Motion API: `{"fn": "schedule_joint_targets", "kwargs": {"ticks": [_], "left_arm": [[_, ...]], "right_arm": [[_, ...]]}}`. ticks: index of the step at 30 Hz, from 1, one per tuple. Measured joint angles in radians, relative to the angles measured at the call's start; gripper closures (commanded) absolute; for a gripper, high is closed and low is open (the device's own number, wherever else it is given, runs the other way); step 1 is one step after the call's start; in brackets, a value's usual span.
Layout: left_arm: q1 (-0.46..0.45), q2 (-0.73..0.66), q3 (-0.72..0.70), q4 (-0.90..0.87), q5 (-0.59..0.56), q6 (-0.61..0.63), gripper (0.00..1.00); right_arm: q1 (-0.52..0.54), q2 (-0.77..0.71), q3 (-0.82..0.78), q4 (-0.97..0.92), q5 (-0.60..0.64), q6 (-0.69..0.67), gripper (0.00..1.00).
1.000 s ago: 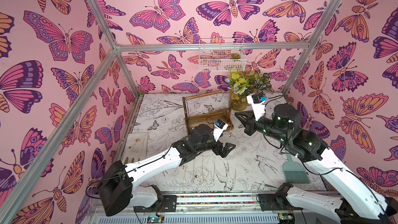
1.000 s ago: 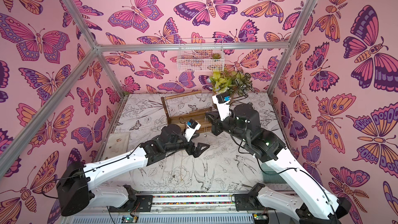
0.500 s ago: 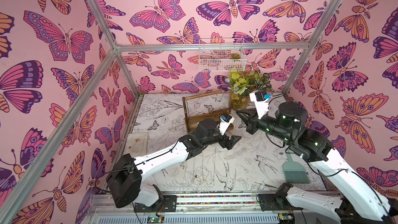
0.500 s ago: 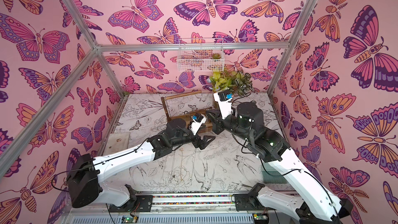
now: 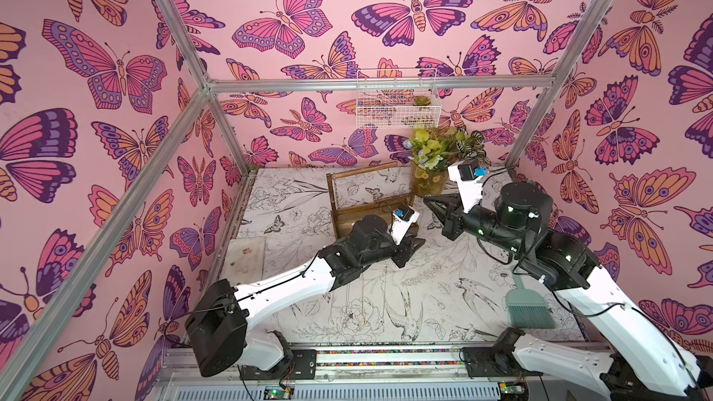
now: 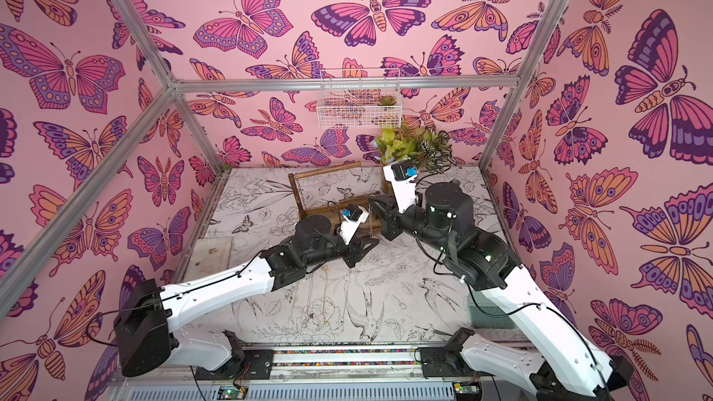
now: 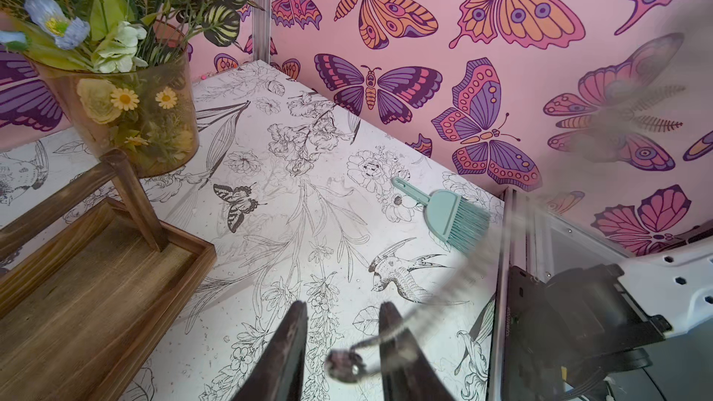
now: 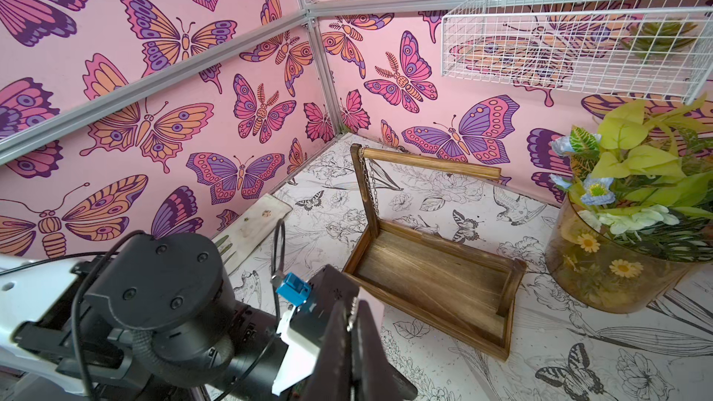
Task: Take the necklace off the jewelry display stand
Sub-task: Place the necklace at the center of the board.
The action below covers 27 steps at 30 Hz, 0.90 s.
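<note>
The brown wooden jewelry display stand (image 5: 370, 206) (image 8: 432, 279) sits at the back of the mat. A chain (image 8: 371, 187) still hangs from its top bar beside one upright. My right gripper (image 8: 353, 314) (image 6: 372, 202) is shut on the necklace (image 6: 371, 221), whose thin chain dangles off the stand, in front of the stand's tray. The necklace's dark pendant (image 7: 341, 366) hangs between the fingers of my left gripper (image 7: 341, 304) (image 5: 414, 244). Those jaws stand narrowly apart around the pendant, with a gap still showing on one side.
A glass vase of flowers (image 5: 428, 183) stands right of the stand. A teal hand brush (image 5: 528, 310) lies at the right, under the right arm. A white wire basket (image 5: 397, 106) hangs on the back wall. A pale board (image 5: 245, 258) lies at the left edge.
My left arm has reached forward and right, up to the hanging necklace, and its jaws have narrowed around the pendant. The right gripper has risen slightly, still shut on the chain.
</note>
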Motion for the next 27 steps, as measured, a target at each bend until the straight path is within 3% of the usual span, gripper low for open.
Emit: {"fn": "schedule_joint_targets", "kwargs": {"ticks": [19,27], "left_arm": [[-0.024,-0.011,-0.035,0.002,-0.038,-0.027,0.89],[-0.052,-0.060,-0.101,-0.005,-0.086,-0.061,0.89]], "right_arm": [[0.000,0.000,0.000,-0.012,0.004,0.000,1.00],[0.000,-0.007,-0.074,0.027,0.003,0.031,1.00]]}}
